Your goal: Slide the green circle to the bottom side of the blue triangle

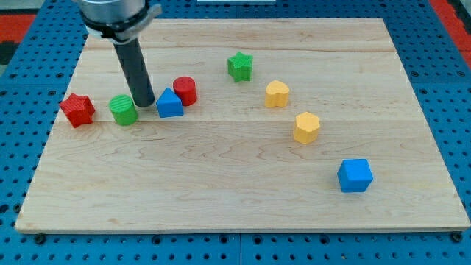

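The green circle (124, 110) stands on the wooden board at the view's left. The blue triangle (169, 103) stands a short way to its right. My tip (145, 104) rests on the board between the two, close to the green circle's right side and just left of the blue triangle. The dark rod rises from the tip toward the view's top left.
A red star (77, 109) lies left of the green circle. A red circle (185, 90) touches the blue triangle's upper right. A green star (240, 66), two yellow blocks (277, 93) (307, 126) and a blue cube (355, 175) lie to the right. The board's edge (243, 230) runs along the bottom.
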